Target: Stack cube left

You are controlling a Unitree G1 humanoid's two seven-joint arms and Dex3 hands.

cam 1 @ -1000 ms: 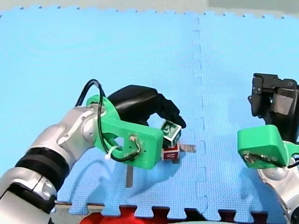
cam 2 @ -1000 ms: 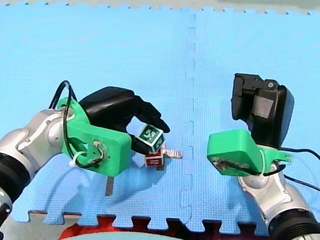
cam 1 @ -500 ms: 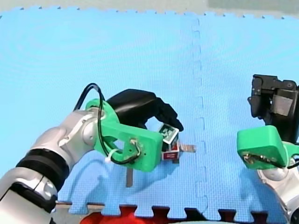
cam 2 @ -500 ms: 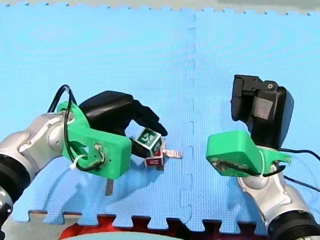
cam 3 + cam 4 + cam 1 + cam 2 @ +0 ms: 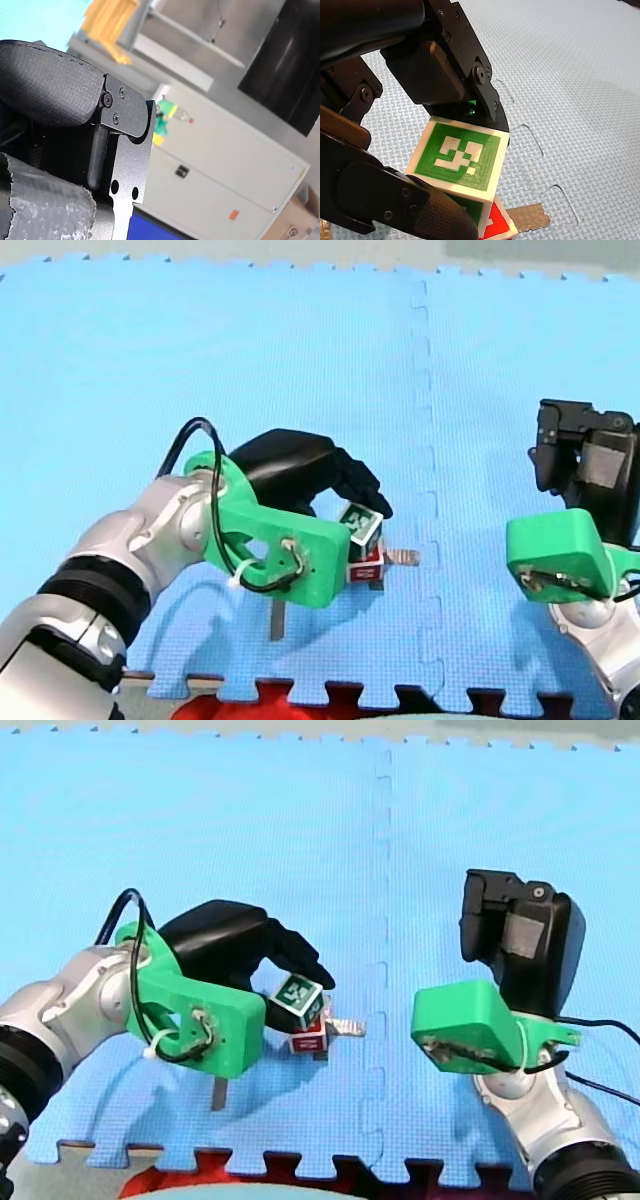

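My left hand (image 5: 345, 502) is shut on a green-patterned cube (image 5: 361, 525), which sits tilted directly on top of a red cube (image 5: 366, 566) on the blue foam mat (image 5: 300, 360). The second wrist view shows black fingers (image 5: 445, 75) clamping the green cube (image 5: 460, 160) from two sides, the red cube (image 5: 496, 226) peeking out beneath it. My right hand (image 5: 512, 935) is raised above the mat on the right side, away from both cubes, holding nothing.
A strip of grey tape (image 5: 402, 558) lies on the mat beside the red cube, another strip (image 5: 276, 620) nearer the front edge. A red object (image 5: 260, 708) lies beyond the mat's front edge. A seam (image 5: 425, 420) runs between the mat tiles.
My left hand has kept hold of the green cube and barely moved. The right hand has stayed where it was.
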